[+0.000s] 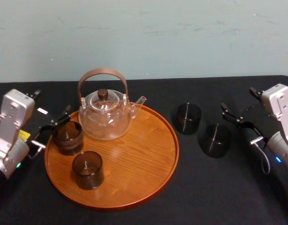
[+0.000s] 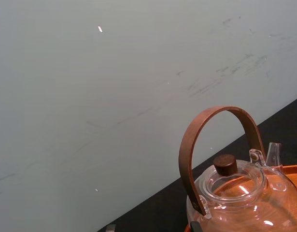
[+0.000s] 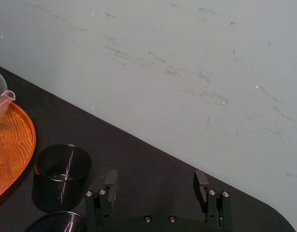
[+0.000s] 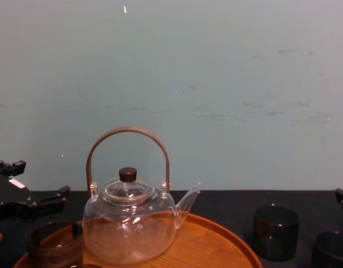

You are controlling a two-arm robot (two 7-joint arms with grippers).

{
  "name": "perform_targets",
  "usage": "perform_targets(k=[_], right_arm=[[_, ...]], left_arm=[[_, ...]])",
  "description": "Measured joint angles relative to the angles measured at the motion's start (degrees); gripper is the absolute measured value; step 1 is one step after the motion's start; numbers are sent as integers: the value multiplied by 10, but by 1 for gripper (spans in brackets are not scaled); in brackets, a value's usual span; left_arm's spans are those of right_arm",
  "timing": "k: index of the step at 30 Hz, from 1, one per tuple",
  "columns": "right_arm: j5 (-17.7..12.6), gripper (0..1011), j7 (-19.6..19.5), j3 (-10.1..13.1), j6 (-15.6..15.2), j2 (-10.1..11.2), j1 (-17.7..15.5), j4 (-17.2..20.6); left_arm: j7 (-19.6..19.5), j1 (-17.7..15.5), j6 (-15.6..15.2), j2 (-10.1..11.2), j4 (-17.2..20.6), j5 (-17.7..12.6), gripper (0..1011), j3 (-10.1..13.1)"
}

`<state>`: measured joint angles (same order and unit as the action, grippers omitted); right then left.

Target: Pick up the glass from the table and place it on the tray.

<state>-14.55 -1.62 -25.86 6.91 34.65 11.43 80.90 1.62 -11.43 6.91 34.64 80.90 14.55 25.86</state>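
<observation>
On the black bench (image 1: 204,187) there were four dark glasses, one clear teapot (image 1: 106,117) and one round wooden tray (image 1: 134,154).

The tray held three things. The teapot stood upright at its far side, brown hoop handle raised, dark knob on the lid, spout toward the robot's right. The rim glass (image 1: 67,137) stood upright just inside the tray's left edge, close beside the teapot. The front glass (image 1: 87,169) stood upright nearer the robot, apart from both. The teapot looked empty, and so did both glasses, though their dark tint made that hard to judge.

The other two glasses stood off the tray on the bench to its right. The far glass (image 1: 188,118) was near the tray's rim, and the near glass (image 1: 216,139) sat just beside it, farther right and closer to the robot. Both were upright.

The left end effector (image 1: 52,129) hung at the tray's left edge with its fingers spread wide, their tips above the rim glass and clear of it.

The right end effector (image 1: 244,127) hovered over the bench just right of the near glass, fingers wide apart and holding nothing.
</observation>
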Motion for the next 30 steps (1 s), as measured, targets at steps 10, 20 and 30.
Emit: perform_targets(k=[10,20,30], right_arm=[[0,1002,0,0,0,0,0,0],[0,1002,0,0,0,0,0,0],[0,1002,0,0,0,0,0,0]], left_arm=[[0,0,0,0,0,0,1001,0],[0,0,0,0,0,0,1001,0],[0,0,0,0,0,0,1001,0]])
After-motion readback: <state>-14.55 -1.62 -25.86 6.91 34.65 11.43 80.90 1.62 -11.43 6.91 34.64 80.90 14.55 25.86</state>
